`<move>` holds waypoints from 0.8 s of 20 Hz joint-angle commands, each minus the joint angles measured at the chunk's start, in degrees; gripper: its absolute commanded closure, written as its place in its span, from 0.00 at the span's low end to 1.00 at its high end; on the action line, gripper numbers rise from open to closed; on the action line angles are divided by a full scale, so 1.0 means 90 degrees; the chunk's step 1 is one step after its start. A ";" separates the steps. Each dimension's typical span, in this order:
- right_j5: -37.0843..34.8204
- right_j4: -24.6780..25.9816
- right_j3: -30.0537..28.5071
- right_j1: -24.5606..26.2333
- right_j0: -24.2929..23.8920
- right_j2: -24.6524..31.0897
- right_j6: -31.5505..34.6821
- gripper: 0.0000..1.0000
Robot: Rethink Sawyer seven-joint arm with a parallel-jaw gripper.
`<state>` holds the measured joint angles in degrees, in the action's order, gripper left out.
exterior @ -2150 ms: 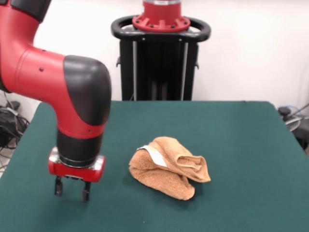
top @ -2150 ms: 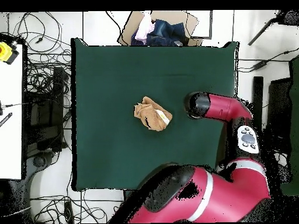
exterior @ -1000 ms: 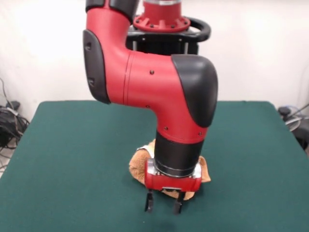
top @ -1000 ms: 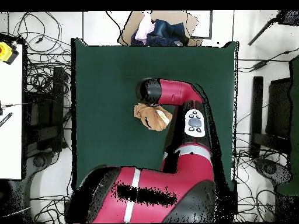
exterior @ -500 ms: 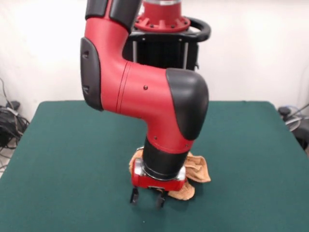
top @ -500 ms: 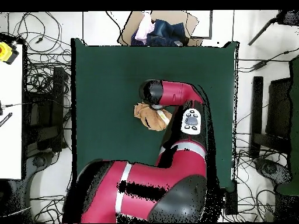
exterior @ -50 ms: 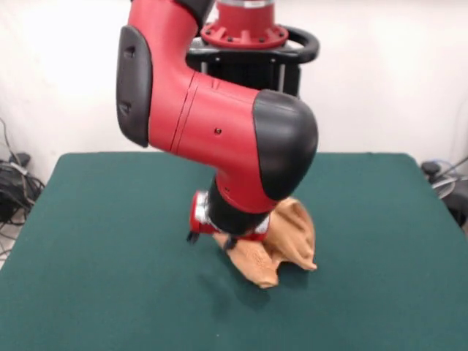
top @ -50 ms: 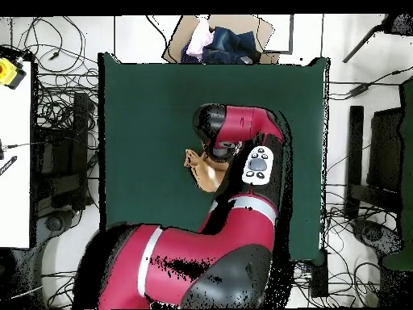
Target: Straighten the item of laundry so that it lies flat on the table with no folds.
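You have the dark green table (exterior @ -50 ms: 88, 241) under a plain white wall, with loose cables on the floor at its left and right sides. In the overhead view a cardboard box of clothes (top @ -50 ms: 219, 40) sits just beyond the table's top edge, and a white bench (top @ -50 ms: 14, 145) stands at the left; the front view shows neither. The towel (exterior @ -50 ms: 281, 241) lies bunched near the table's middle. From the front you see it as a crumpled, creased heap, its left part lifted at the gripper (exterior @ -50 ms: 213, 238). From above only a small tan piece (top @ -50 ms: 202, 168) shows, as the arm covers the rest. The gripper's tips are against the cloth and show well apart, so you can tell it is spread, not clamped. Half a second ago the gripper stood lower, near the table's front of the heap; it has since risen and tilted, and the towel has stayed roughly in place.
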<state>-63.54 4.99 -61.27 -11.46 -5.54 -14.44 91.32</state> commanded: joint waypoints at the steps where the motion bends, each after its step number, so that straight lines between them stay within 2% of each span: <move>1: -0.1011 -0.0128 0.0257 -0.0056 0.0234 -0.0131 0.1659 0.00; 7: -0.1451 -0.0287 0.0516 -0.0081 0.0366 -0.0081 0.1952 0.00; 14: -0.0994 -0.0369 0.0802 0.0241 0.0353 0.0018 0.2263 0.00; 16: -0.0594 -0.0415 0.0701 0.0221 0.0327 0.0099 0.2292 0.00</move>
<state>-73.08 4.28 -54.31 -12.69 -3.04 -15.68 92.14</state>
